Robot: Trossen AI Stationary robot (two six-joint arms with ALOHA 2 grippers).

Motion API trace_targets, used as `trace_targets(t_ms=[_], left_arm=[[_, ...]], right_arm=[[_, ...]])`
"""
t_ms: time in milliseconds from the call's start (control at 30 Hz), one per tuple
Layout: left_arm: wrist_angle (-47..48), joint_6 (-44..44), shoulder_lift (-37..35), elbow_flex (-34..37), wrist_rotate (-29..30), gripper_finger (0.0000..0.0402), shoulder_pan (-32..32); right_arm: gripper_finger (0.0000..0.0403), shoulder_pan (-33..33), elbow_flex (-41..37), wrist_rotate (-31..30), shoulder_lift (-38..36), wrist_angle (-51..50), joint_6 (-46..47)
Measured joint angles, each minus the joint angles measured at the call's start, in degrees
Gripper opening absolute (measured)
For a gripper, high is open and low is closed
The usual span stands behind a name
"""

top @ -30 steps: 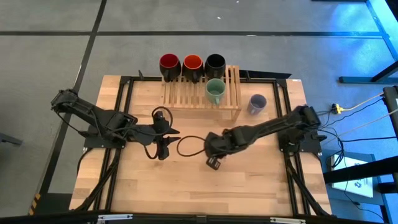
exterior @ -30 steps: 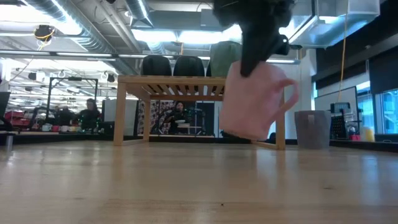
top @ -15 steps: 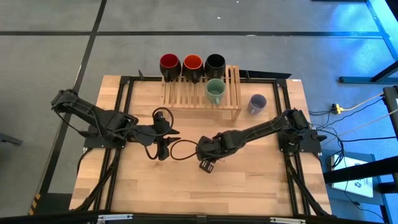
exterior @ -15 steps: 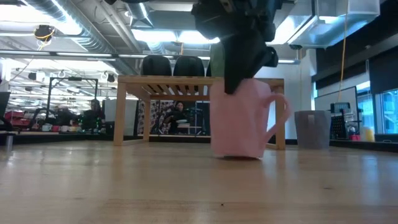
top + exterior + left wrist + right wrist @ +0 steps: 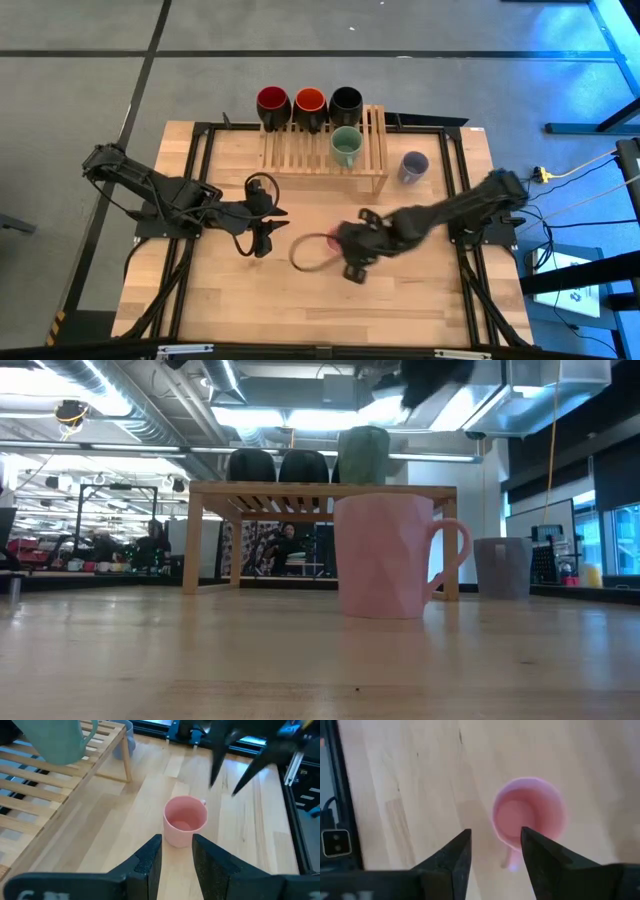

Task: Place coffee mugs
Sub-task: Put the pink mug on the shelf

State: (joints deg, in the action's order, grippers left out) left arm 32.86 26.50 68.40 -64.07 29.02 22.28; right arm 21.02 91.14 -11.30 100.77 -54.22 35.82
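At the near middle of the table point(image 5: 200, 300) we are seeing the pink mug point(image 5: 392, 557) standing upright on the bare wood, mouth up, nothing gripping it. Above it the right gripper point(image 5: 492, 851) is hanging with its fingers parted and clear of the rim. The left gripper point(image 5: 175, 849) is waiting beside it toward the left side, pointing at the mug; its fingers are holding nothing, and they are partly open. Farther back we are finding the green mug point(image 5: 346, 147) sitting on the wooden rack point(image 5: 300, 155), with the lavender-blue mug point(image 5: 413, 166) on the table just beside the rack. On the back of the rack are standing the dark red mug point(image 5: 273, 105), the red-orange mug point(image 5: 310, 107) and the black mug point(image 5: 345, 105) in a row.
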Motion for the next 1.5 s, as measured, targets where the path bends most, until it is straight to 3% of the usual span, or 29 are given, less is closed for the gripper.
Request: trace_targets(t_ms=[167, 333, 467, 633, 1067, 1500], left_arm=[[0.16, 0.07, 0.0, 0.0, -0.05, 0.0102, 0.0], [0.16, -0.04, 0.0, 0.0, 0.26, 0.0102, -0.02], [0.11, 0.06, 0.0, 0.0, 0.48, 0.0102, -0.02], [-0.04, 0.8, 0.0, 0.0, 1.67, 0.0102, -0.02], [-0.48, 3.45, -0.04, 0.0, 6.64, 0.0102, -0.34], [-0.35, 4.76, -0.02, 0.0, 8.4, 0.0102, -2.03]], right_arm=[[0.0158, 5.79, -12.39, -9.69, -11.07, 3.15, 3.21], [0.0159, 11.8, -32.51, -14.67, -20.26, 22.41, 6.34], [0.0159, 14.79, -44.5, -17.7, -21.83, 38.16, 7.76], [0.0159, 15.75, -52.95, -25.78, -20.77, 48.36, 10.9], [0.0159, 15.77, -56.09, -33.45, -12.16, 65.43, 3.69], [0.0159, 15.71, -56.07, -39.29, -3.74, 71.75, 1.65]])
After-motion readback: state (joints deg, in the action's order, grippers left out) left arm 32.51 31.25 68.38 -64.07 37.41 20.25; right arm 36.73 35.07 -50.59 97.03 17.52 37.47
